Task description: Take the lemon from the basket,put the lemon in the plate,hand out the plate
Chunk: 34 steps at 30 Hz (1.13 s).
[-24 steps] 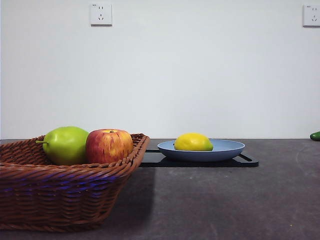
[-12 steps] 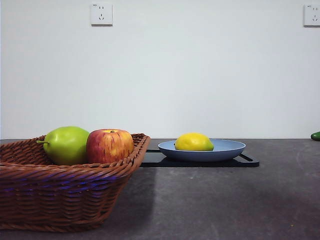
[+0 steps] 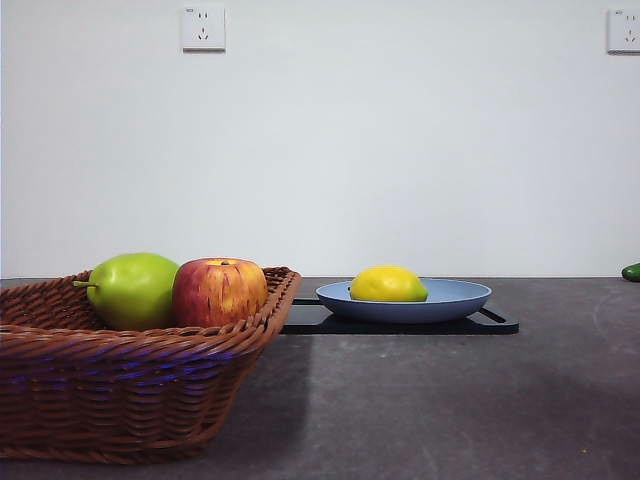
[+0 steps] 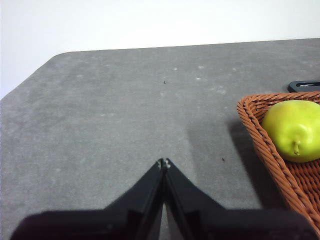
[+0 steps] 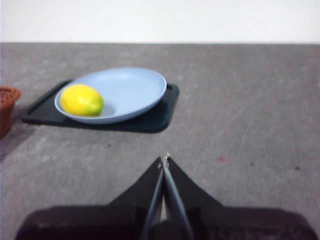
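The yellow lemon (image 3: 387, 284) lies in the light-blue plate (image 3: 455, 300), toward its left side; both also show in the right wrist view, lemon (image 5: 81, 100) and plate (image 5: 135, 90). The brown wicker basket (image 3: 120, 390) stands near at the left and also shows in the left wrist view (image 4: 260, 135). My right gripper (image 5: 164, 161) is shut and empty, above the bare table short of the plate. My left gripper (image 4: 164, 163) is shut and empty, over the table beside the basket. Neither gripper shows in the front view.
A green pear (image 3: 132, 289) and a red-yellow apple (image 3: 219, 291) sit in the basket. The plate rests on a flat black tray (image 3: 400, 323). A small green thing (image 3: 631, 271) lies at the far right edge. The grey table top (image 3: 450, 400) stretches in front.
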Motion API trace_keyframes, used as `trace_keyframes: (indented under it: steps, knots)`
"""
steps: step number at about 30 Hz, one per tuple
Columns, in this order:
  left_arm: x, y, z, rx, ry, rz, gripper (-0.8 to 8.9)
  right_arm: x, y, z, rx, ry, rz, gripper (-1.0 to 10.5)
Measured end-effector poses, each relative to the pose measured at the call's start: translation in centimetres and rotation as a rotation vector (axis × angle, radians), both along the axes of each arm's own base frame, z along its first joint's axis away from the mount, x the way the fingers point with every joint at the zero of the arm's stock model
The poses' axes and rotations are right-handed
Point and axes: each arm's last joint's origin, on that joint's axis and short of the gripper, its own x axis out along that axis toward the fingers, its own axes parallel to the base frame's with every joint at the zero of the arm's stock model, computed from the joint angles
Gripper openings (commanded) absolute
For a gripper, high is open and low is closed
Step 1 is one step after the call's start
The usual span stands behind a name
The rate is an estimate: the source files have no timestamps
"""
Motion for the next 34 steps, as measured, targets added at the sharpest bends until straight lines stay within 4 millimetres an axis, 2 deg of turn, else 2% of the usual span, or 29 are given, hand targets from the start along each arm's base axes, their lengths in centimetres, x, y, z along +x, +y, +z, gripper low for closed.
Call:
trace_keyframes:
  steps: [34]
  knots:
    - [0.00, 0.00, 0.00, 0.000, 0.000, 0.000, 0.09, -0.03, 0.00, 0.04, 0.014, -0.012, -0.001, 0.0]
